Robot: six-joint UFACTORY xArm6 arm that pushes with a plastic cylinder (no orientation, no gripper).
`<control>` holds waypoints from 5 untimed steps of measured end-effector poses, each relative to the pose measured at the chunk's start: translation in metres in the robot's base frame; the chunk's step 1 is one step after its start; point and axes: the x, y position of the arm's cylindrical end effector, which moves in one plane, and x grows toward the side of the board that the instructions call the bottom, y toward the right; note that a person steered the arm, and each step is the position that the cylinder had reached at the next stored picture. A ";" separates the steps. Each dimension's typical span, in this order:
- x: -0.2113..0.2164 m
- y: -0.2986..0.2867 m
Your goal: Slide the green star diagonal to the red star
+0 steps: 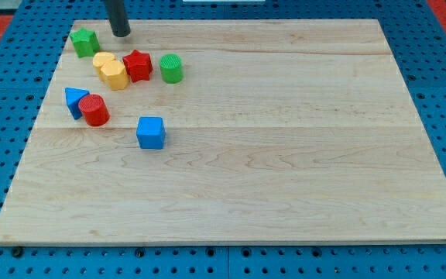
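STATUS: near done | my tip (121, 34): bare rod, grasps nothing | green star (84, 41): just beside tip, view's left | red star (137, 65): below tip, diagonal from green | REMAINING: judged little.

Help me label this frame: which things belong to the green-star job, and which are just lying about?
Job: green star, red star, my tip, just right of the green star.

Lying about: yellow blocks, green cylinder, blue triangle, red cylinder, blue cube.
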 end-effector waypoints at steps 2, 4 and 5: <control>-0.028 -0.127; 0.032 -0.127; 0.048 -0.108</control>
